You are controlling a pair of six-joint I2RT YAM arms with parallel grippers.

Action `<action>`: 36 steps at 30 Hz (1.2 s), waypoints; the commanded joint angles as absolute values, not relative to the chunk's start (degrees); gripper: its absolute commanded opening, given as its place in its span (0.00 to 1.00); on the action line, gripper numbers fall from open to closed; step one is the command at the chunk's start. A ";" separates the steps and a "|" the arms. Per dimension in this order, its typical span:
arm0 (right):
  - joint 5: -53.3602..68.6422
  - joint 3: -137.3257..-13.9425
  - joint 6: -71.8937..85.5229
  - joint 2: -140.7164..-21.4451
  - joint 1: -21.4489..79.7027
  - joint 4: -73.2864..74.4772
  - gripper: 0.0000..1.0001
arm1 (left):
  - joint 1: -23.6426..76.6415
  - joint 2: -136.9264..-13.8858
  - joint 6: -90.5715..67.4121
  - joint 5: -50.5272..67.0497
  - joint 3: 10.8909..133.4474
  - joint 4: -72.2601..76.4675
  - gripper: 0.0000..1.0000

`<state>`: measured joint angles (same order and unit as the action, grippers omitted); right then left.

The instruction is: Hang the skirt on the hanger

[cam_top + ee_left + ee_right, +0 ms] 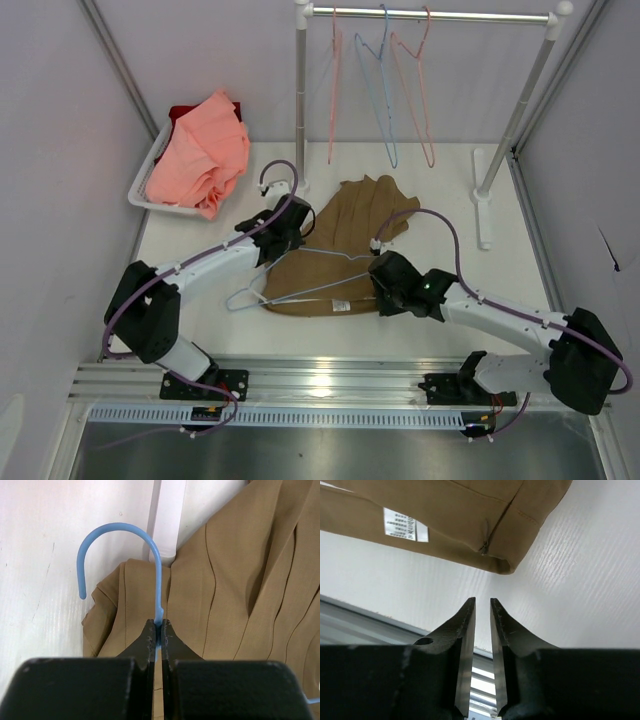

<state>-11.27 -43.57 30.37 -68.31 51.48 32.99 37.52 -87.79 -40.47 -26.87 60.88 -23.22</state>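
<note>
The tan-brown skirt [345,225] lies flat mid-table, its waist toward me, and its small white label [405,524] shows. The pale blue hanger [300,291] lies across the waist end with its hook [120,530] pointing to the far side. My left gripper [288,225] is shut on the hanger's neck [159,587] just below the hook, over the skirt's folds [230,580]. My right gripper [382,284] is at the waist's right corner [505,565], just off the fabric. Its jaws stand nearly together with a narrow gap and hold nothing [482,601].
A white basket [148,170] at the far left holds a salmon-pink garment [200,155]. A clothes rack [430,14] at the back carries pink and blue hangers [385,90]; its post [301,100] and foot [484,205] stand on the table. A metal rail [330,380] runs along the near edge.
</note>
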 commanded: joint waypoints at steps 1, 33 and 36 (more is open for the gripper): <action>-15.38 -46.84 27.34 -71.01 51.94 33.58 0.25 | 37.18 -88.07 -40.17 -27.86 63.54 -23.29 0.00; -18.10 -51.77 16.44 -83.41 52.73 26.63 0.32 | 36.56 -88.16 -39.64 -26.54 63.46 -22.94 0.00; -18.19 -51.59 16.09 -82.62 52.82 26.10 0.33 | 36.56 -88.07 -39.55 -26.46 63.54 -22.94 0.00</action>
<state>-15.99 -49.23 17.50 -83.24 52.47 28.14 37.08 -88.25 -40.40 -26.50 61.36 -23.46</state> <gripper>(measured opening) 0.321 0.026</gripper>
